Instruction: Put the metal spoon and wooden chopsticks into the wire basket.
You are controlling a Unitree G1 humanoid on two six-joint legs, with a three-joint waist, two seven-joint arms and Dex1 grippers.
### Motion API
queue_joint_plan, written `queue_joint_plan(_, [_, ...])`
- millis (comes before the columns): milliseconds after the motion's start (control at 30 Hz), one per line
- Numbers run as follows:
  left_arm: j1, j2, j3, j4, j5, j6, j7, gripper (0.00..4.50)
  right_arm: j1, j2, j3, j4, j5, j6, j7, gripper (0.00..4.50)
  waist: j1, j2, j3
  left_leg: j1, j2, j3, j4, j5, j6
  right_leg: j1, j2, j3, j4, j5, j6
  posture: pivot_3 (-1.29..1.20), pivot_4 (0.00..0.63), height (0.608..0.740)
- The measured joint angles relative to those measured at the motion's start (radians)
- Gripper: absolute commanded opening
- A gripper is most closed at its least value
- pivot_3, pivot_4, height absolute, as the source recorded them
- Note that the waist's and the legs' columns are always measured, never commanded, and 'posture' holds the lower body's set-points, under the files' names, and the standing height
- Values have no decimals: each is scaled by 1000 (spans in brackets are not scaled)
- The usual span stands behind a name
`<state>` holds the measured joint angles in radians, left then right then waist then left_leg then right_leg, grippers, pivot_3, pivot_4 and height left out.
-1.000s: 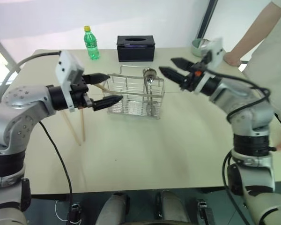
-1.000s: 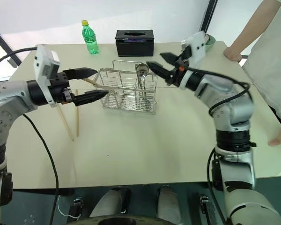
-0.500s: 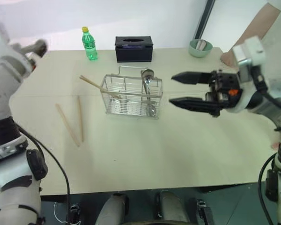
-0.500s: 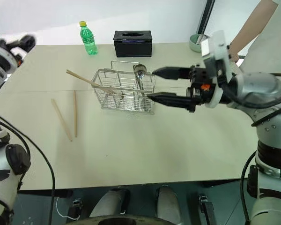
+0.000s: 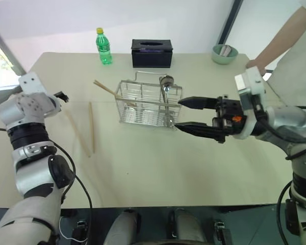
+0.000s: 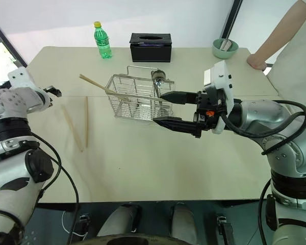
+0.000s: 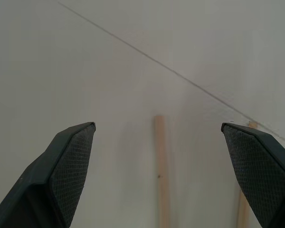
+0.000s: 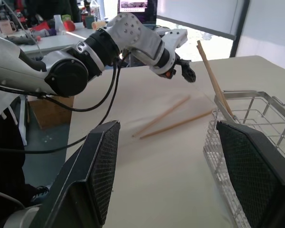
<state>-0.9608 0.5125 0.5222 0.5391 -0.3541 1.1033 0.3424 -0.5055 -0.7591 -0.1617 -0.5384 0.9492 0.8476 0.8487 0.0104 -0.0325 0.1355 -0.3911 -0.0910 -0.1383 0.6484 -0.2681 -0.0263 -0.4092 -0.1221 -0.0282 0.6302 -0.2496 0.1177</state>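
The left tool [image 7: 159, 147] hung wide open and empty over the worktop [image 5: 158, 153], one of the loose wooden chopsticks [image 5: 91, 127] lying right between its spread fingers [image 7: 69, 164] in the wrist view, a second stick just at the edge. Two sticks lay flat on the worktop, left of the wire basket [image 5: 148, 103]; two further sticks leaned out of the basket's left corner [image 5: 106, 89], one end inside. The metal spoon [image 5: 166, 97] already stood in the right-hand compartment, bowl up.

The right tool [image 5: 179, 114] also stood open and empty, held level just in front of the basket's right end, near but not touching the wire.

The job in hand looked like picking up a flat stick, and that called for care: a thin stick flush on a hard top gives little to bite. Better to come down with the fingers straddling it squarely across its width, near the middle so it would not tip, and close slowly. The neighbouring stick lay close at one end, so aiming where the two spread apart would avoid nudging it. Then lift, tilt end-down and drop it into a left-hand compartment.
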Motion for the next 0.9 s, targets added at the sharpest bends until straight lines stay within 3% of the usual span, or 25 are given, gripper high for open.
queue_joint_plan(400, [-39, -34, -6, 253, 58, -72, 9, 4500, 79, -26, -7, -27, 8, -18, 4, 3340, 5, -1, 0, 0, 0, 0, 0, 0, 0, 1, -1, -1, 0, 0, 0, 0, 150, 661])
queue_joint_plan(500, [-65, -33, -5, 313, 64, -111, 7, 3216, 79, -26, -9, -27, 9, -19, 0, 3392, 5, 0, -1, 0, -1, 0, 0, 0, 0, 1, -1, -1, 0, 0, 0, 0, 150, 661])
queue_joint_plan(700, [-75, -22, 2, 364, 71, -154, 8, 73, 106, -26, -10, -35, 16, -22, -13, 3392, 9, 0, -1, 0, -1, 0, 0, 0, 0, 1, -2, -1, 0, 0, 0, 0, 150, 661])
queue_joint_plan(900, [-89, -23, 4, 380, 70, -157, 8, 24, 108, -27, -13, -49, 18, -23, -22, 3392, 20, 0, -1, 0, -1, 0, 0, 0, 0, 1, -2, -1, 0, 0, 0, 0, 150, 661])
